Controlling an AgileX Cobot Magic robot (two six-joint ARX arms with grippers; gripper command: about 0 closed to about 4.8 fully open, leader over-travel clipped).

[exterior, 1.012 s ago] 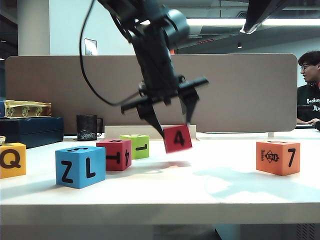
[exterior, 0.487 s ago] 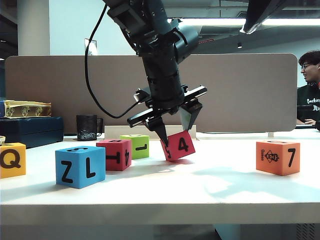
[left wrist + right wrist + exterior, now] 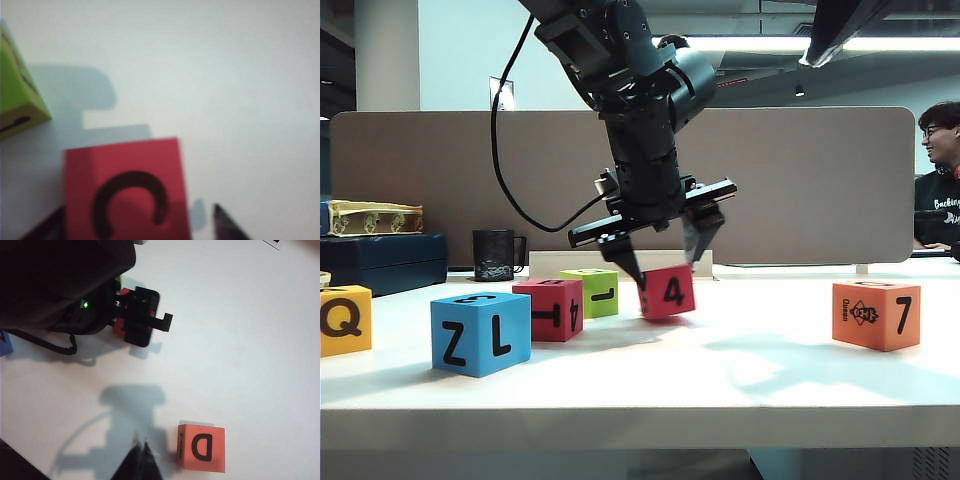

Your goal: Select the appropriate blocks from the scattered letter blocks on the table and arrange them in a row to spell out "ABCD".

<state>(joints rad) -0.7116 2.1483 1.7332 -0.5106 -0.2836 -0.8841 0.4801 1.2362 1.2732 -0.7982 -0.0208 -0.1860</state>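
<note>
The pink-red block [image 3: 667, 291], showing 4 to the front and C [image 3: 127, 192] on top, is tilted near the middle of the table. My left gripper [image 3: 661, 268] hangs over it, open, one finger on each side; a gap shows beside one fingertip [image 3: 220, 222]. The red block [image 3: 550, 308] and lime-green block [image 3: 592, 291] stand just left of it. Farther left stand the blue Z L block [image 3: 480, 332] and the yellow-orange Q block [image 3: 342, 320]. The orange block [image 3: 876, 314], D up [image 3: 201, 447], sits far right. My right gripper [image 3: 141, 455] hovers shut beside it.
A black mug [image 3: 495, 255] and a dark blue box [image 3: 380, 262] stand at the back left before a beige partition [image 3: 800, 180]. A person [image 3: 940, 170] sits behind at the right. The left arm [image 3: 75, 285] fills a corner of the right wrist view.
The left gripper came down with the tilted pink-red block; the block is still tilted and the jaws have spread. The right arm has not moved.
</note>
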